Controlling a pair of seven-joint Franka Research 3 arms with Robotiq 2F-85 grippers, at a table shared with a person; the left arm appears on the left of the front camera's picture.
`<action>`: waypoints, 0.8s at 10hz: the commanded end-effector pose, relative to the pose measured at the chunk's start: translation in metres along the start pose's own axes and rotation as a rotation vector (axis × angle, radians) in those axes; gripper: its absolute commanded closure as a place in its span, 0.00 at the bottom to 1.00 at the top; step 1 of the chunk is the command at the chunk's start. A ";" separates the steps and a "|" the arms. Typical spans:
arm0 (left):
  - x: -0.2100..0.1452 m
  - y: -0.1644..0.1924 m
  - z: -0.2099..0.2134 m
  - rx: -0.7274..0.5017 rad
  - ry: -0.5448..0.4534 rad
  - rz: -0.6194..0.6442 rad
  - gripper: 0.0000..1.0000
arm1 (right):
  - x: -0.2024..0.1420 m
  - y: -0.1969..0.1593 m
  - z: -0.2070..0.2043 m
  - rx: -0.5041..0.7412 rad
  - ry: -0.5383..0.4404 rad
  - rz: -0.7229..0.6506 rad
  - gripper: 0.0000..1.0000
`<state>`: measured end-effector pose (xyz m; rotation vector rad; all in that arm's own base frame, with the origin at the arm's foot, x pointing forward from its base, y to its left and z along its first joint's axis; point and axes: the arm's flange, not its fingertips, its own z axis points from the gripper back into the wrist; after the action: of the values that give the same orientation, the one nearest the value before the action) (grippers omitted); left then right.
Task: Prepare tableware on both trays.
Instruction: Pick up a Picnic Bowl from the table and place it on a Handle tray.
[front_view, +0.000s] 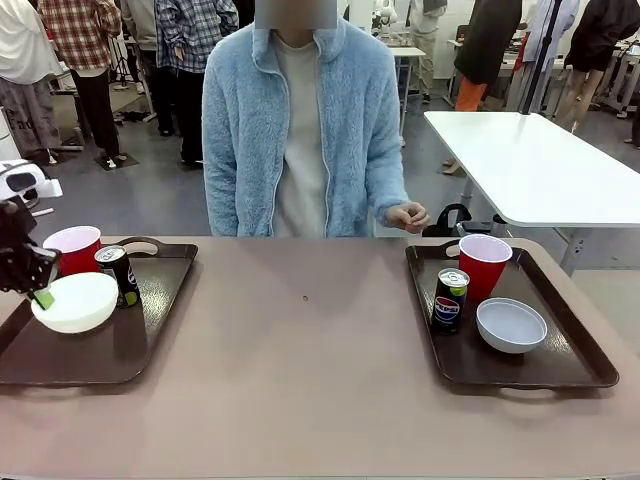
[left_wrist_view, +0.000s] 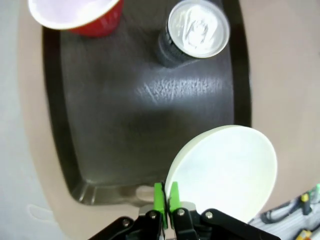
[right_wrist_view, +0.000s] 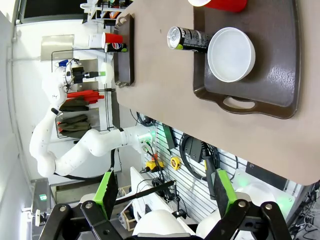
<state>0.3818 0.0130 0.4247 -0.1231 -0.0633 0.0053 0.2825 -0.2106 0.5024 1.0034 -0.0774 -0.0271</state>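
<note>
while pinching the white bowl (front_view: 75, 301) by its 9 o'clock rim over the left tray (front_view: 150, 335), left gripper (left_wrist_view: 165, 196) clamped, right gripper (right_wrist_view: 162, 189) wide, found right tray (front_view: 575, 355) already set, only lowering left.

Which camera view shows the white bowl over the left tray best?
The front view: the whole white bowl hangs over the left tray, left gripper pinching its rim. The left wrist view shows it close and tilted, jaws shut on it. The right wrist view leaves it too distant to tell.

Pepsi globe logo on the right tray's dark can (front_view: 449, 299) — no lettering legible elsewhere
</note>
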 end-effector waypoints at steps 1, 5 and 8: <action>0.000 0.007 -0.021 0.012 0.006 -0.019 0.99 | 0.000 0.002 -0.003 0.027 -0.017 0.014 0.00; 0.001 0.008 -0.055 0.023 0.029 -0.003 0.99 | 0.000 0.002 -0.003 0.027 -0.017 0.014 0.00; 0.001 0.005 -0.068 0.052 0.031 -0.002 0.99 | 0.000 0.002 -0.003 0.027 -0.017 0.014 0.00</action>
<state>0.3948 0.0111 0.3657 -0.1006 -0.0183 0.0070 0.2824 -0.2106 0.5024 1.0031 -0.0774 -0.0271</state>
